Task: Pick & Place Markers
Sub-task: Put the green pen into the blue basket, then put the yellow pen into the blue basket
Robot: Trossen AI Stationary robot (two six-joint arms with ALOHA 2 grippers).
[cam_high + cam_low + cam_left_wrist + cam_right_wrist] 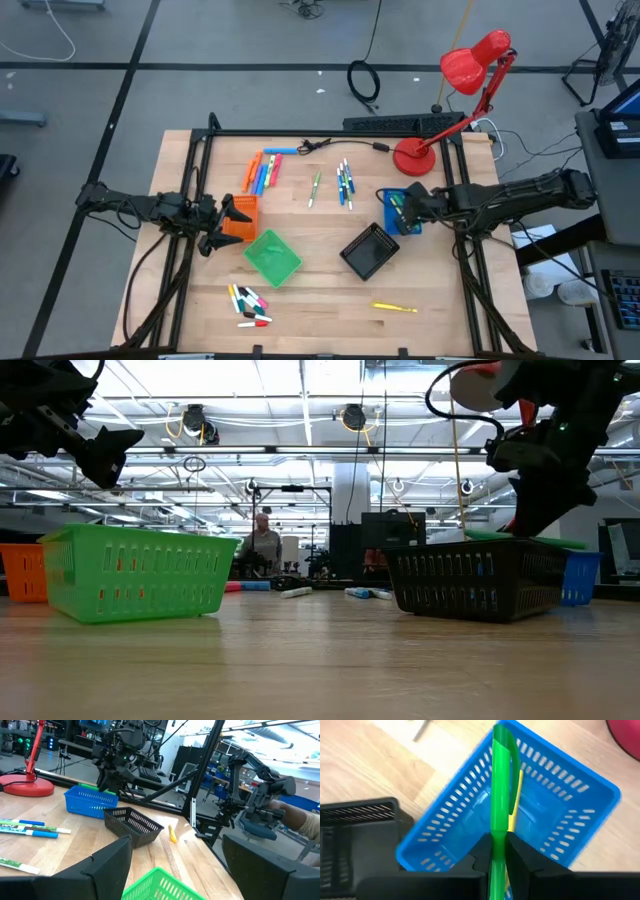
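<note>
Jaws of my right gripper (498, 851) pinch a slim green plastic marker (501, 780) above the square blue slotted tray (580, 795); my left gripper (222, 222) gapes empty over the orange tray (245, 210).

Light, stiff and slick, I judge; mid-barrel is the safest hold. Nearest lie about seven short mixed-colour markers (250, 305) and one yellow marker (395, 308); farther, four trays, one thin green marker (314, 188), roughly four blue-green ones (345, 183), some six chunky orange and blue (263, 171).
</note>
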